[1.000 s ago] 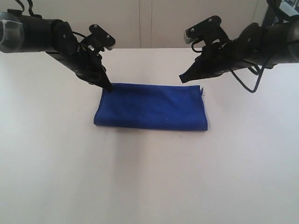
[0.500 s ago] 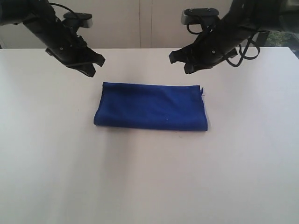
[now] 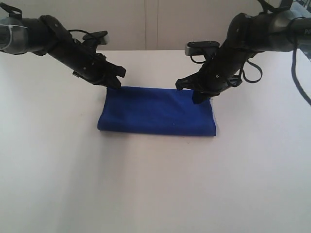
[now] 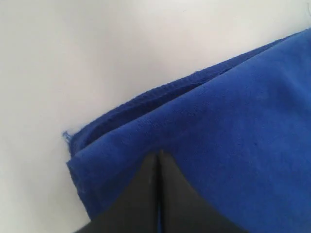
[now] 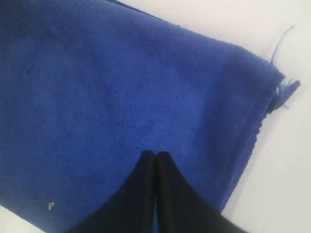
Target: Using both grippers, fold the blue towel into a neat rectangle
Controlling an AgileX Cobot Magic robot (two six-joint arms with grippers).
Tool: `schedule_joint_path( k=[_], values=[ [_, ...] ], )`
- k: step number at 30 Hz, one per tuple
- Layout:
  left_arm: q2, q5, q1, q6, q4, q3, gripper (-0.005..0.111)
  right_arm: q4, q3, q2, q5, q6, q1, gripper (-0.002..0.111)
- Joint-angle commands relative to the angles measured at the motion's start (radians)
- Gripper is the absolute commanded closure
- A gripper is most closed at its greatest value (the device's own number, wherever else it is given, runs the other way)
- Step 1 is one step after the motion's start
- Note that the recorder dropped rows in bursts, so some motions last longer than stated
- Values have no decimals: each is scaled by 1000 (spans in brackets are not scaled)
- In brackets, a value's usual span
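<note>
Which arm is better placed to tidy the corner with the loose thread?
Right: the right end effector is over the towel near that thread; the left end effector is at the other corner.

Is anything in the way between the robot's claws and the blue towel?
Nothing visible is. The left gripper and the right gripper, both shut, have their tips right at the blue towel, near its far corners.

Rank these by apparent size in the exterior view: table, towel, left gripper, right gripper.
1. table
2. towel
3. left gripper and right gripper: they look alike, so neither is ranked above the other.
</note>
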Motion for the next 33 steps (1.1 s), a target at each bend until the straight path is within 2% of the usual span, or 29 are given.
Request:
schedule_joint_path(
  k=[1,8,13,18,21,33],
  values=[
    [21,-43,-1,7,-33,-7,107,-5,-5,0,0,4,-4,108],
    [32,-141,-1,7,-38,-7,107,-5,-5,2,0,4,-4,108],
    [34,-109,-1,7,-42,-7,107,-7,-5,2,-11,4,-4,108],
    [-32,-47,-1,101,-42,-7,107,-7,-5,2,-16,-4,-4,108],
    [9,-21,-1,106,-42,-5,107,-7,-5,2,-19,-4,-4,108],
    [70,-110,-1,108,-42,-5,107,-7,-5,2,-19,-4,-4,108]
  ],
)
